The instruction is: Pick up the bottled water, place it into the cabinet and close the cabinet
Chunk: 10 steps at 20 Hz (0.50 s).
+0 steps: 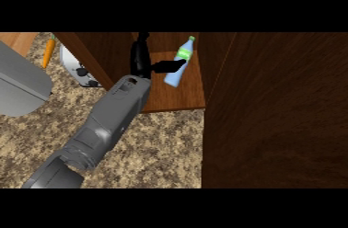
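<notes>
The bottled water, pale blue with a green label and green cap, stands slightly tilted on the wooden shelf of the open cabinet. My left hand reaches into the cabinet just left of the bottle. Its fingers point straight away from me, and its thumb sticks out to the right, touching the bottle's side below the label. The hand is open, not curled round the bottle. The grey forearm runs in from the lower left across the counter. My right hand does not show.
The cabinet's dark wooden door stands open and fills the right side. Left of the cabinet wall are a white toaster, an orange carrot and a large grey box. Speckled counter lies below the shelf.
</notes>
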Motion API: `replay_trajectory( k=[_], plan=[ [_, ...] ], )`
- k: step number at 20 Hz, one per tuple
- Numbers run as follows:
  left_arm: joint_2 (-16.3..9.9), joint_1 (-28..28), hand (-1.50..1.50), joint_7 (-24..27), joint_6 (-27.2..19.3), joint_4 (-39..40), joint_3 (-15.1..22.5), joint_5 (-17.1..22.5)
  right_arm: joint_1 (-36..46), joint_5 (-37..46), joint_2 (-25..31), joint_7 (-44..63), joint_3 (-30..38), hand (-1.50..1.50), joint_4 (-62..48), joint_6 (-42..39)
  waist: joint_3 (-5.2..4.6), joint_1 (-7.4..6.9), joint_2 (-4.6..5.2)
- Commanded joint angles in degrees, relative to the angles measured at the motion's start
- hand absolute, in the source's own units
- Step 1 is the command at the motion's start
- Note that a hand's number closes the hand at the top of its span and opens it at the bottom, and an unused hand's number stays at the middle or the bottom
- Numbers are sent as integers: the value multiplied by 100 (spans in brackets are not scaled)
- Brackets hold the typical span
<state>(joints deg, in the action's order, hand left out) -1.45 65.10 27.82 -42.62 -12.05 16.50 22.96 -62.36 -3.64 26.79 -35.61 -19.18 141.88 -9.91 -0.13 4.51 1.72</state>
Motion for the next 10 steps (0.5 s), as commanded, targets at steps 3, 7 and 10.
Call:
replay_trajectory(
  k=[3,7,10],
  plan=[
    [137,-50,150,1053,807,-820,-725,624,-175,-288,56,172,-65,-150,456,-97,-13,-62,-33],
    [142,-408,150,1290,1751,-939,-577,863,-158,-276,68,162,-57,-150,354,-159,2,-51,-78],
    [143,-367,150,1155,1857,-1065,-465,995,-166,-308,50,557,-105,-150,811,-49,3,-184,-122]
  ],
)
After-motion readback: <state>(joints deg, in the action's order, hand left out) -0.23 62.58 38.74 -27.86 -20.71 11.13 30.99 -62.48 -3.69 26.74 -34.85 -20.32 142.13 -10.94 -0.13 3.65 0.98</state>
